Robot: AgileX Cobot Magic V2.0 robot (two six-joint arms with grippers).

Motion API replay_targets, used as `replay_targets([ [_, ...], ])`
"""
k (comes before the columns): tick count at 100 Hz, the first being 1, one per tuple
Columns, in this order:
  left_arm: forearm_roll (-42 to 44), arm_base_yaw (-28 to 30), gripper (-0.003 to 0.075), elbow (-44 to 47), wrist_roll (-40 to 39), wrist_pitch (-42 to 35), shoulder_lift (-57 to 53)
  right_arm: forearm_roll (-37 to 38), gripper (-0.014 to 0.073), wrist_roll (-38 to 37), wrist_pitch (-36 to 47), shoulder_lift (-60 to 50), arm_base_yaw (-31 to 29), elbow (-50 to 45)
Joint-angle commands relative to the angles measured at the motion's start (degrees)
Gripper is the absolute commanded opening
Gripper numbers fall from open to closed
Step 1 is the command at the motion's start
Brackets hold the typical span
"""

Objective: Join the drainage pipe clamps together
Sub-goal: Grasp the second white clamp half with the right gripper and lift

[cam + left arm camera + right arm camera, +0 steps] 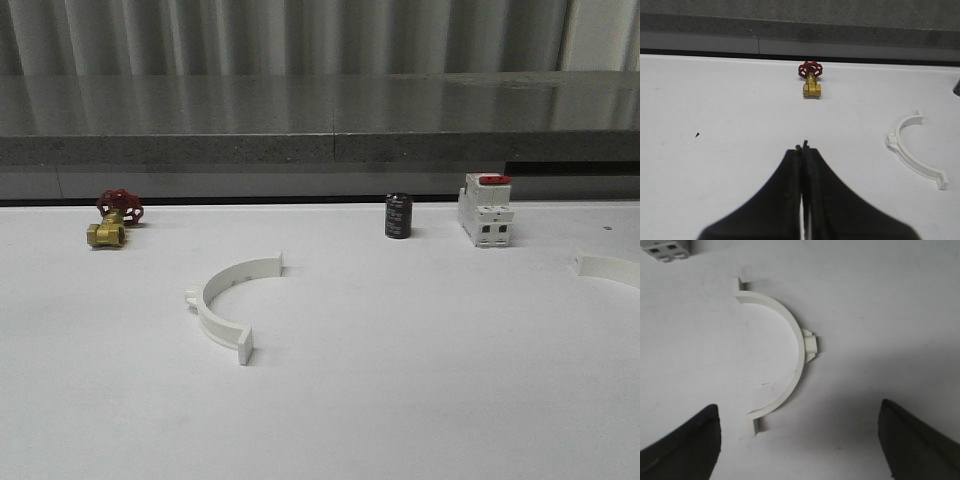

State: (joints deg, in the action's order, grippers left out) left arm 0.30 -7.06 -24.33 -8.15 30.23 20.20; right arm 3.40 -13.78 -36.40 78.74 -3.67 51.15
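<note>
Clamp (790, 360) lies below and ahead of spread right tool (800, 440) fingers.

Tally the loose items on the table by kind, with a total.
Drainage pipe clamp halves: 2, one left of centre, one at the right edge
Brass valve with red handwheel: 1
Black cylinder: 1
White breaker with red top: 1
Total: 5
</note>
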Motion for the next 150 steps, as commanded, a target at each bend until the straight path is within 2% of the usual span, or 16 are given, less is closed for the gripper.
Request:
replay_targets([
  [1, 0.0, 0.0, -0.002, -1.5, 0.0, -4.5, 0.3, 0.4, 0.0633, 2.4, 1.2, 3.8, -1.3, 4.7],
  [37, 0.0, 0.0, -0.002, -1.5, 0.0, -4.5, 0.3, 0.4, 0.0633, 7.2, 2.1, 20.7, -1.7, 12.3],
  [75, 0.0, 0.0, -0.002, -1.5, 0.0, -4.5, 0.3, 0.4, 0.0624, 7.2, 1.4, 25.2, -1.7, 13.5],
  [82, 0.0, 0.0, -0.002, -1.5, 0.0, -4.5, 0.3, 0.2, 0.0566, 7.0, 1.1, 25.2, -1.7, 13.5],
  [104, 0.0, 0.0, -0.002, -1.5, 0.0, -4.5, 0.3, -0.6, 0.0181, 6.1, 1.2, 25.2, -1.7, 13.5],
  [111, 0.0, 0.0, -0.002, -1.5, 0.0, -4.5, 0.3, -0.6, 0.0101, 5.4, 1.2, 25.2, -1.7, 13.5],
  [118, 0.0, 0.0, -0.002, -1.5, 0.0, -4.5, 0.3, -0.6, 0.0071, 5.2, 1.2, 25.2, -1.7, 13.5],
  [150, 0.0, 0.0, -0.002, -1.5, 0.0, -4.5, 0.3, -0.6, 0.0069, 5.2, 1.7, 25.2, -1.7, 13.5],
])
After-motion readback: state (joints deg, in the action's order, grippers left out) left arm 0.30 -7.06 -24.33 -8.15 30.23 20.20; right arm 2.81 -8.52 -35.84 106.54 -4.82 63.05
